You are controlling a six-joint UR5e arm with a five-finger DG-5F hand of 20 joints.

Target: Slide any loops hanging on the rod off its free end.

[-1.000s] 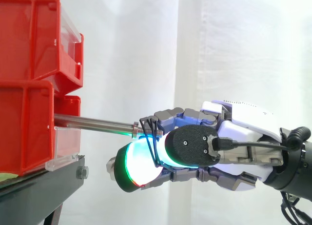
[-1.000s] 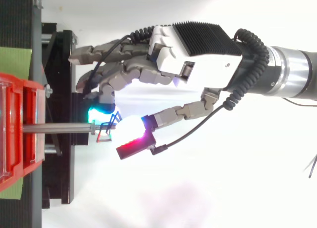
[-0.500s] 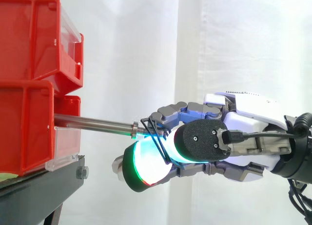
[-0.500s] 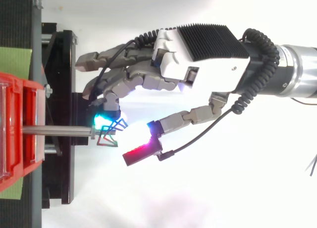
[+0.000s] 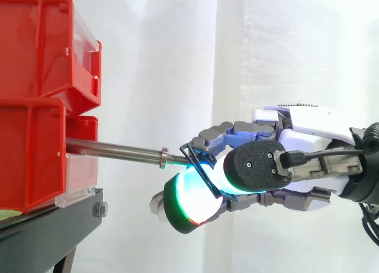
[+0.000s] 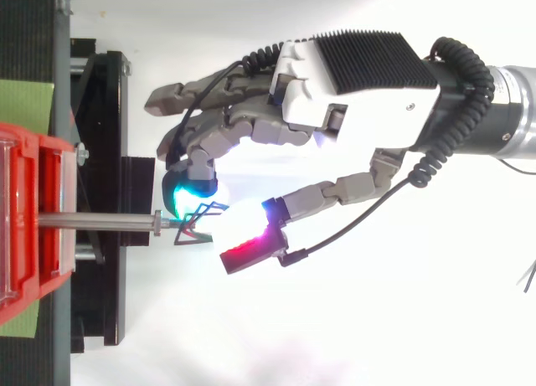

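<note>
- holds the loops, thin dark wire, in a pinch between the glowing pads of the hand; clamped on the wire, not spread open.
- has them right at the free end of the rod, beyond the small collar and level with the threaded tip.
- leaves nothing hanging on the smooth shaft between the red bins and the collar, as far as both views show.
- cannot tell from either view whether clear of the tip or hooked on its last thread; touching it or just beside it.
- judged nearly done: practically at the end of the slide, with at most the last bit over the thread to go.
- left to do, on that judgement: draw straight away from the bins along the rod's line until open air shows between wire and tip, then release somewhere off the bench.
- worth watching: thin wire snagging on the thread, or slipping out of the pinch before coming free.
</note>
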